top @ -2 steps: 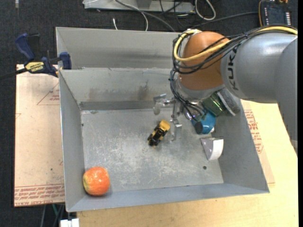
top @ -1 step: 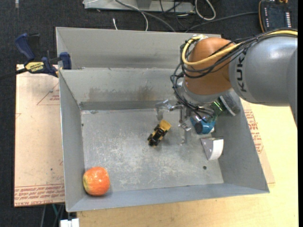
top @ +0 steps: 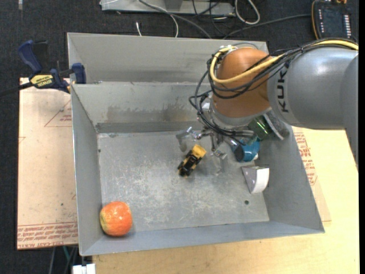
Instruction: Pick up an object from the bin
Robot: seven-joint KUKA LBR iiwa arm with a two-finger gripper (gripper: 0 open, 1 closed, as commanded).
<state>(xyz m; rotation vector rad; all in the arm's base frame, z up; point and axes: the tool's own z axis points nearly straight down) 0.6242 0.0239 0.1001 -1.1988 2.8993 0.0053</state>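
From where I stand, the gripper (top: 202, 146) hangs low over the middle of the bin (top: 142, 187), under the arm's orange cover, and its jaws look spread apart with nothing clamped between them.

The thing that matters is the small yellow and black toy vehicle (top: 191, 160). It lies on the bin floor just beneath the jaws and a little to the near-left of their midpoint. Its yellow end sits about under the gap, and its dark end trails away towards the front-left. So its long axis runs on a slant, from close under the jaws out and away from the arm. I cannot make out whether either jaw touches it.

My guess is that the grasp turns on that slant. The jaws would need to close across the toy's narrow width, not along its length, and their centre looks a shade off towards the yellow end.

On the far side of the jaws, towards the arm, a blue cup-like thing (top: 248, 150) lies close by, with a white roll (top: 256, 178) a little beyond it. An orange-red fruit (top: 116, 218) sits well apart in the front-left corner.
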